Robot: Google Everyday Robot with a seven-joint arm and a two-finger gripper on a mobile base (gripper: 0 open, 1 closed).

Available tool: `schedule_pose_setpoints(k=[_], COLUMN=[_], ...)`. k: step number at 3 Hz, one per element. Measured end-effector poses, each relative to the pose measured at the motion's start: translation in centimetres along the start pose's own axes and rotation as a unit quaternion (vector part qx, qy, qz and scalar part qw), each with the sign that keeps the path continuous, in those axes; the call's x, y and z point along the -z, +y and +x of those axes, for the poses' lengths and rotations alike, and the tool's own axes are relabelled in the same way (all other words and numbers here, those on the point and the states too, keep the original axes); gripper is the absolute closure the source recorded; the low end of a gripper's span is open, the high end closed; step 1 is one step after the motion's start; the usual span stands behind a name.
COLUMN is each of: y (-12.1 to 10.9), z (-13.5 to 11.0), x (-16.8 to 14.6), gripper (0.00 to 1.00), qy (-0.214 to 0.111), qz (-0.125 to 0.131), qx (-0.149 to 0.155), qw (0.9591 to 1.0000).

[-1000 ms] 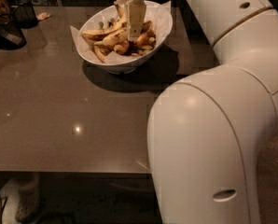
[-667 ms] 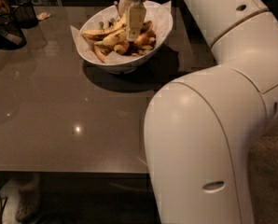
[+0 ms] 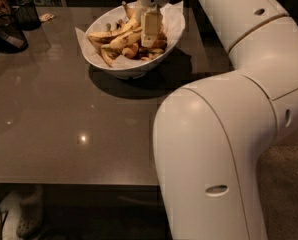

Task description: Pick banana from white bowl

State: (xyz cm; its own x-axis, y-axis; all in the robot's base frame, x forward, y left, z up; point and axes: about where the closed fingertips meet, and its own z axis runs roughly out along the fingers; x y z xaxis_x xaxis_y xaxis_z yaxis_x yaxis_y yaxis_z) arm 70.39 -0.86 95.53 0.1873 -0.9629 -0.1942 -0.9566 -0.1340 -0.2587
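The gripper (image 3: 151, 29) hangs down in the white bowl (image 3: 139, 69) right beside the banana (image 3: 123, 38) — likely lining up the grab, but can't tell if it's closed yet.

Glossy white bowl (image 3: 139, 70), crinkled paper liner (image 3: 175, 15), smooth plastic tool (image 3: 149, 35) over it

One white gripper (image 3: 150, 38) above one round glossy white bowl (image 3: 139, 67); three-plus spotted yellow bananas (image 3: 123, 39) beneath; two black mesh baskets (image 3: 27, 12).

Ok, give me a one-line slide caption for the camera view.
Gripper hangs low over the white bowl on the dark table, right by the banana in the pile.
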Motion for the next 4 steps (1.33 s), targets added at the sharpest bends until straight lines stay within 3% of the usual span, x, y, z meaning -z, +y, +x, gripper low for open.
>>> schedule_pose_setpoints(k=[3, 4], y=[-0.8, -0.6], z=[1.4, 1.8], x=[-2.1, -2.4], gripper=[0.42, 0.61], qy=[0.023, 0.027], qz=[-0.012, -0.018], qx=[-0.001, -0.002], qw=[0.9997, 0.9995])
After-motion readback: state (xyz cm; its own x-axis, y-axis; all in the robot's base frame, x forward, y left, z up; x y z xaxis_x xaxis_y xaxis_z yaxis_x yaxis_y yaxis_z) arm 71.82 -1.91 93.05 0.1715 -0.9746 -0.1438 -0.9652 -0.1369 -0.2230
